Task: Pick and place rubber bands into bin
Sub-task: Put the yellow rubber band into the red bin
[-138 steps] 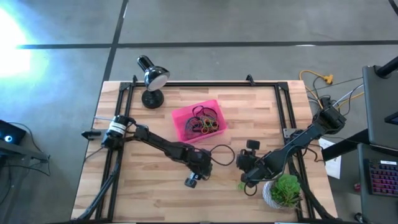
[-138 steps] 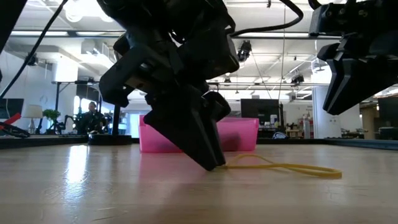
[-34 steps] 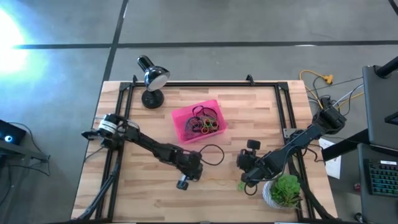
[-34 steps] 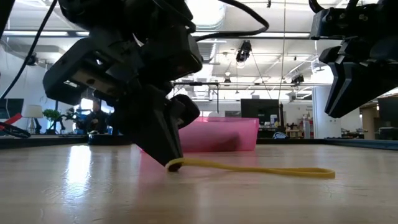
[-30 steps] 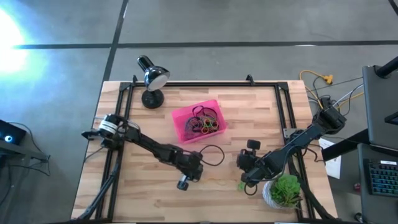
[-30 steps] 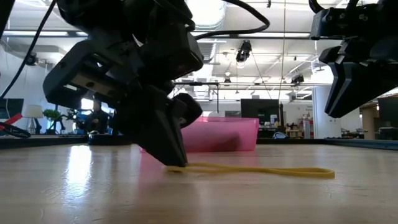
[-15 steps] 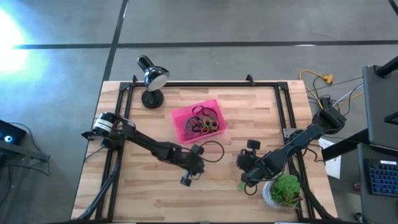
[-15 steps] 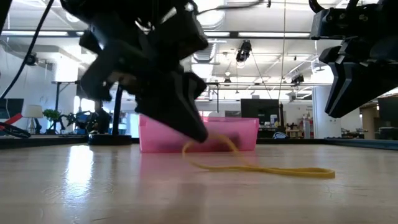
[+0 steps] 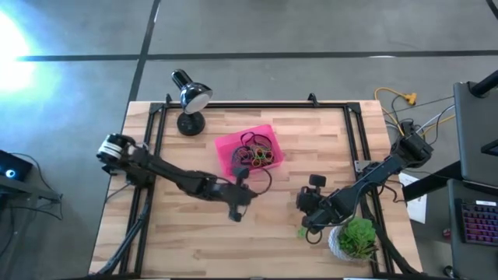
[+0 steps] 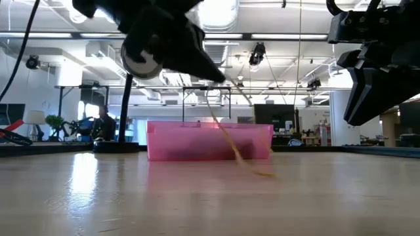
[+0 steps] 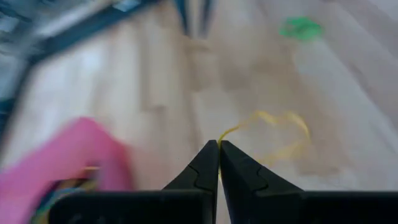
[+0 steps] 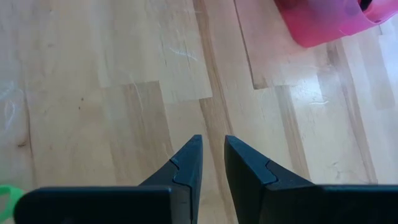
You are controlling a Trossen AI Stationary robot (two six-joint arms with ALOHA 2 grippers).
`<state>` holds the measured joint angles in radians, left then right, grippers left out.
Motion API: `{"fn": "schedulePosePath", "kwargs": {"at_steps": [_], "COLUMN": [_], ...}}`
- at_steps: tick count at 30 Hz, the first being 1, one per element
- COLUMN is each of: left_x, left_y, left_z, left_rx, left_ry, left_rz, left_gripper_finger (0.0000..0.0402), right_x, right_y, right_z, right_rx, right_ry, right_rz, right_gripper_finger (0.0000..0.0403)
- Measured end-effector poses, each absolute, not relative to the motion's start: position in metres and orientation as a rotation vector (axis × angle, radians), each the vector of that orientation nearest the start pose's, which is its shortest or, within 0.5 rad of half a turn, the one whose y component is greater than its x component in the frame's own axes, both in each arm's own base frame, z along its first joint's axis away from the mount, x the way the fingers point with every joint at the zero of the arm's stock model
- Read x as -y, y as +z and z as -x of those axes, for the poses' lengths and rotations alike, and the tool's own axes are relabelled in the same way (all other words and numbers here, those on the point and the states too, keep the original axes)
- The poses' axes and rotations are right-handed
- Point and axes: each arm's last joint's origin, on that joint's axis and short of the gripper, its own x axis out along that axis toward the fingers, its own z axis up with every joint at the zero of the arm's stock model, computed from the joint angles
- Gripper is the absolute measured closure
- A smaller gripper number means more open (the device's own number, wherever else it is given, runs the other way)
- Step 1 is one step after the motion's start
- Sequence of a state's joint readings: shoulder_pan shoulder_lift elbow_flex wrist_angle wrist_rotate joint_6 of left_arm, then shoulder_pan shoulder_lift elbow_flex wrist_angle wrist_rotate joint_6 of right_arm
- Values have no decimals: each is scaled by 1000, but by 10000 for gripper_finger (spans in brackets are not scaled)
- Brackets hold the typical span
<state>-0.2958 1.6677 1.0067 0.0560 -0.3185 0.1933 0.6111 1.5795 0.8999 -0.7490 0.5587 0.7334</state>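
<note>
1. Bin at table centre, already holding many bands.
2. Left fingers pinched on yellow band, lifted beside bin.
3. Right fingers slightly parted, empty.
4. Green band left.

A strong white glare burns out the grey concrete floor in the overhead view, while the pale wooden desk there is evenly lit and sharp. At desk level, bright ceiling strip lights backlight the scene, leaving the dark left hand a smeared silhouette. Its wrist view is heavily motion-blurred: the bright pink plastic bin beside that hand is a soft smudge. The right wrist view is crisp, with sheen on the wood.
</note>
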Motion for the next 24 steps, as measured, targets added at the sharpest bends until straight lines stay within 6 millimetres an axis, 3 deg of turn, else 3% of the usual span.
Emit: {"fn": "schedulePosePath", "kwargs": {"at_steps": [7,14,19,24], "left_x": [80,53,25,1], "left_y": [252,284,291,285], "left_z": [-325,-306,-299,-297], "left_rx": [-484,-469,-521,-612], "left_ry": [184,351,449,508], "left_rz": [-478,-540,-548,-551], "left_gripper_finger": [401,401,401,401], "right_x": [-139,-139,-139,-139], "right_y": [169,169,169,169], "right_z": [-225,-225,-225,-225], "right_rx": [-1094,-1090,-1090,-1091], "right_ry": [-376,-375,-376,-376], "right_rz": [142,139,139,140], "right_gripper_finger": [346,346,346,346]}}
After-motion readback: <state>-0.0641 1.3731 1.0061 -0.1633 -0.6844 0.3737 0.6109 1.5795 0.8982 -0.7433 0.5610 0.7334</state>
